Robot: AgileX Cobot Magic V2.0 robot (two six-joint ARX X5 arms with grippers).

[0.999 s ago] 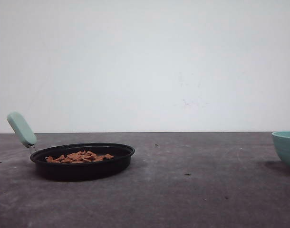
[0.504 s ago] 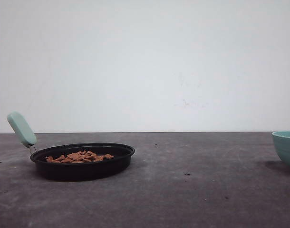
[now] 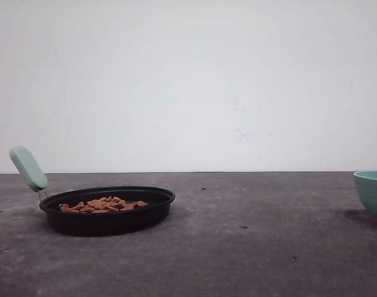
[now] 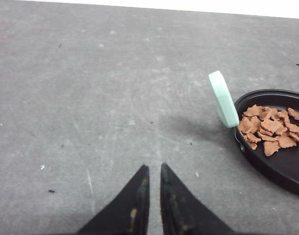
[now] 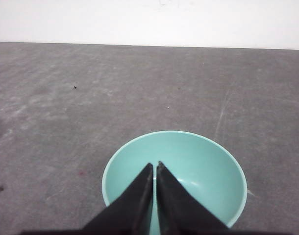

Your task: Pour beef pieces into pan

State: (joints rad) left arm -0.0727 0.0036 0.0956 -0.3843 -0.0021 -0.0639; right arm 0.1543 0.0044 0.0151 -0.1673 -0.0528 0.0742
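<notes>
The pan (image 3: 107,209) stands on the left part of the grey tabletop (image 3: 250,247) in the front view, flat on its base, and its mint-green handle (image 3: 28,168) rises up and away to the left. The beef pieces (image 3: 102,204) lie inside the pan as a loose, low pile of reddish-brown chunks, and they stay below the black rim. In the left wrist view the pile sits in the part of the pan that is nearest to the handle, and the rest of the black bottom is bare. At the right edge of the front view a teal bowl (image 3: 372,192) stands upright on the tabletop, well apart from the pan. The left end effector (image 4: 152,169) hangs over bare tabletop, near the handle but not touching it; its two dark fingers are almost pressed together, with only a thin gap between the tips, and they pinch nothing. The right end effector (image 5: 155,166) hangs over the teal bowl, above its open inside; its fingers are also pressed together at the tips and hold nothing. The inside of the bowl looks smooth and pale.
</notes>
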